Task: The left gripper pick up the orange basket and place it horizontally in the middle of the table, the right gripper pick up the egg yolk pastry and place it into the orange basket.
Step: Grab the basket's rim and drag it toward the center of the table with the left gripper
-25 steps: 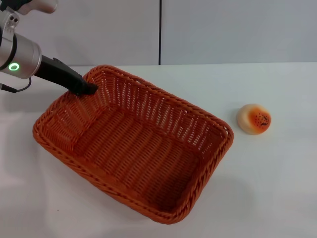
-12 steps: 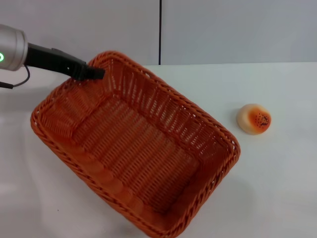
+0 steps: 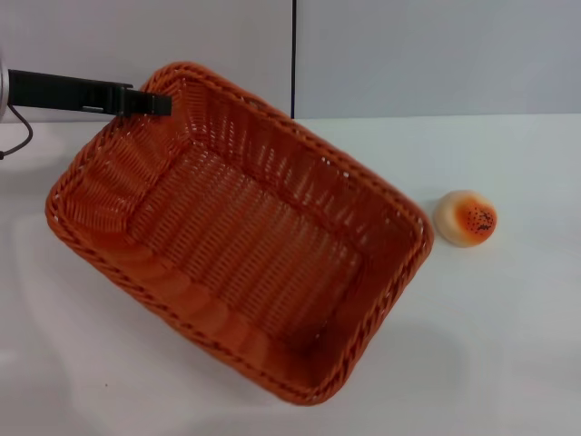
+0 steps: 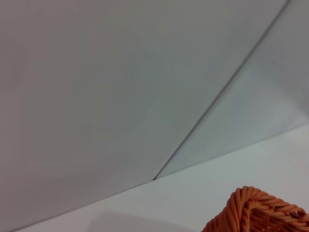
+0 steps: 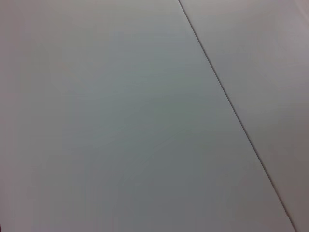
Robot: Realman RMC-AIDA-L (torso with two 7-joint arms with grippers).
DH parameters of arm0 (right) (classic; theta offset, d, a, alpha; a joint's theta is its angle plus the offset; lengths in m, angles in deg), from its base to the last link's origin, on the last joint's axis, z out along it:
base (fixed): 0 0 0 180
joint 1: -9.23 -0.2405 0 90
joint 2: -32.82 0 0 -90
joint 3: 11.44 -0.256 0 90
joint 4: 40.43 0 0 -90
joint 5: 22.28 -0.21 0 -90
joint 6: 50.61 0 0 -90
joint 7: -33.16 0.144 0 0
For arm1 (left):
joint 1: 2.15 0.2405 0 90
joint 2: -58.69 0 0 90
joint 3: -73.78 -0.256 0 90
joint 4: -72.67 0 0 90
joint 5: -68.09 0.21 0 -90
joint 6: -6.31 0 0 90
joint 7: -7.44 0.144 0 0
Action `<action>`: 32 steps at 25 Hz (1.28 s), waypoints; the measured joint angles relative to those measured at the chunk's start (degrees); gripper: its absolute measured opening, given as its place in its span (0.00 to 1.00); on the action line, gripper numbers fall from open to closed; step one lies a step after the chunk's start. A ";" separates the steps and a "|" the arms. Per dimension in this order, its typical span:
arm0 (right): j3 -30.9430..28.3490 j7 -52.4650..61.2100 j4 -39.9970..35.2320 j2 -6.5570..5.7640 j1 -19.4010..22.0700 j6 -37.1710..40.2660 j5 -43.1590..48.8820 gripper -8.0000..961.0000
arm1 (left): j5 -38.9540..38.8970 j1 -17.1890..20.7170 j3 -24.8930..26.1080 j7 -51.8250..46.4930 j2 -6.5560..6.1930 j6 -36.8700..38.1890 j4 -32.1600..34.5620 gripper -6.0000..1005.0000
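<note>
The orange basket (image 3: 245,236) hangs tilted above the white table (image 3: 508,318), its far-left end raised and its open side facing the head camera. My left gripper (image 3: 156,103) is shut on the braided rim at that raised corner, its black arm reaching in from the left edge. A corner of the basket (image 4: 256,212) also shows in the left wrist view. The egg yolk pastry (image 3: 466,218) lies on the table to the right of the basket, a short gap from its rim. My right gripper is out of view.
A grey wall with a dark vertical seam (image 3: 293,56) stands behind the table. Bare tabletop lies to the right of the pastry and along the front. The right wrist view shows only grey wall panels.
My left gripper has risen and lifted the basket's far-left end, tipping the basket more steeply toward the camera. The pastry has stayed where it was.
</note>
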 joint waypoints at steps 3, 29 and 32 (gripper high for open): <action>0.00 0.00 -0.05 -0.06 -0.16 -0.02 0.00 0.42 | -0.74 0.25 0.49 -1.35 0.00 -0.20 -0.30 0.19; 0.18 -0.42 -0.53 -0.15 -1.27 -1.98 -0.08 0.39 | -20.72 18.66 -0.77 -3.74 0.86 -6.40 -8.26 0.19; 0.17 -0.43 -0.53 -0.21 -1.39 -2.36 -0.07 0.39 | -21.85 20.16 -0.77 -2.32 0.84 -7.14 -9.28 0.20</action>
